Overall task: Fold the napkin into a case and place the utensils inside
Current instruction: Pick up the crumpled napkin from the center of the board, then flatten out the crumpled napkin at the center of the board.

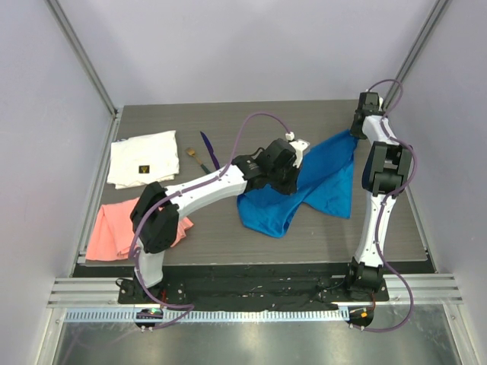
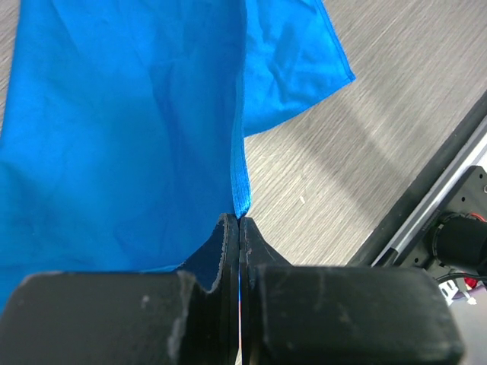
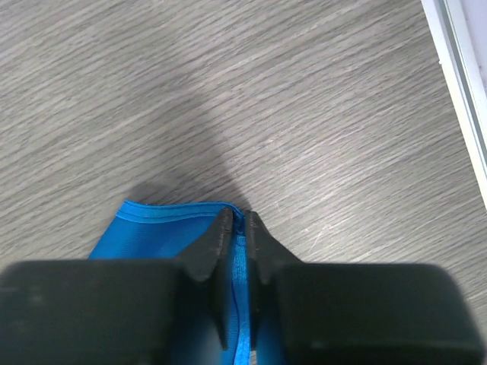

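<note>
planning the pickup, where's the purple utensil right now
In the top view the purple utensil lies on the table left of centre, just right of the green-handled utensil and white cloth.

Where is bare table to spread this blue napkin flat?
The grey wooden table is bare along its near edge, between the salmon-pink cloth and the bright blue cloth napkin, though the left arm crosses above. Crowded far left: white cloth, two slim utensils.

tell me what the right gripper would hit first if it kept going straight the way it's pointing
The bare table, most likely. The right gripper pinches a corner of the blue napkin, and past its tips the wrist view shows only wood-grain tabletop. How far off that is, I cannot tell.
</note>
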Available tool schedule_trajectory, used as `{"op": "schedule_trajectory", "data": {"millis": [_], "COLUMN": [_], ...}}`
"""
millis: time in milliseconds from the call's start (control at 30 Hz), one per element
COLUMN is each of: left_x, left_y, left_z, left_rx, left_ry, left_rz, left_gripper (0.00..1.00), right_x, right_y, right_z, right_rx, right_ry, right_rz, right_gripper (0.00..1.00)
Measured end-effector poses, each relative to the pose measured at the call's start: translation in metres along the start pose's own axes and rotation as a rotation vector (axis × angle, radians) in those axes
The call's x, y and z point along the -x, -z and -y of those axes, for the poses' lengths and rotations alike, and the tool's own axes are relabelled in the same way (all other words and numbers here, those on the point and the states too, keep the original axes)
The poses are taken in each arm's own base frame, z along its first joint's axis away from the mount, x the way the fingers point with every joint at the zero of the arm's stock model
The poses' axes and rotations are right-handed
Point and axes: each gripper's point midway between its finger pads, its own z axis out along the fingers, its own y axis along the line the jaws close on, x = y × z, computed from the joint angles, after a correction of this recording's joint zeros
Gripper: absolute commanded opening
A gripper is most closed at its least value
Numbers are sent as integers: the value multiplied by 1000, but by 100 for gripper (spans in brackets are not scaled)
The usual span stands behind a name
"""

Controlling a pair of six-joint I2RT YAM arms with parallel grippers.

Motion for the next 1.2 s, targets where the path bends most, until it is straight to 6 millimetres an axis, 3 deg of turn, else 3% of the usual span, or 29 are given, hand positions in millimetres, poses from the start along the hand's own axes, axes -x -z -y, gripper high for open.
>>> {"op": "schedule_trajectory", "data": {"millis": [100,300,400,467,600,700,800,900,1000,1033,1067,1133,1200], "left_x": [0,10,22,37,74,103,123,136,144,145,145,146,147], "left_y": [0,5,20,35,83,133,177,221,269,289,303,338,371], "left_z": [-7,-40,-56,-61,-55,-43,-30,-17,1,11,18,33,47], "left_rx": [27,141,211,244,265,251,227,199,146,115,92,34,-29], "left_ry": [7,28,23,11,-20,-48,-67,-87,-116,-129,-141,-167,-189], "left_rz": [0,31,67,110,242,366,473,567,663,701,727,790,851], "left_gripper": [0,0,0,0,0,0,0,0,0,0,0,1,1], "right_x": [0,-6,-11,-4,42,75,93,94,84,78,77,69,62], "right_y": [0,15,44,77,171,263,351,429,498,531,538,584,613], "right_z": [-1,-1,6,12,28,47,68,88,108,116,118,128,133], "right_rx": [2,6,1,5,39,74,110,148,180,202,205,244,277], "right_ry": [-4,-28,-53,-78,-151,-216,-275,-323,-357,-367,-370,-385,-397], "right_rz": [0,-28,-50,-30,133,308,474,615,721,771,783,855,904], "right_gripper": [1,1,1,1,1,1,1,1,1,1,1,1,1]}}
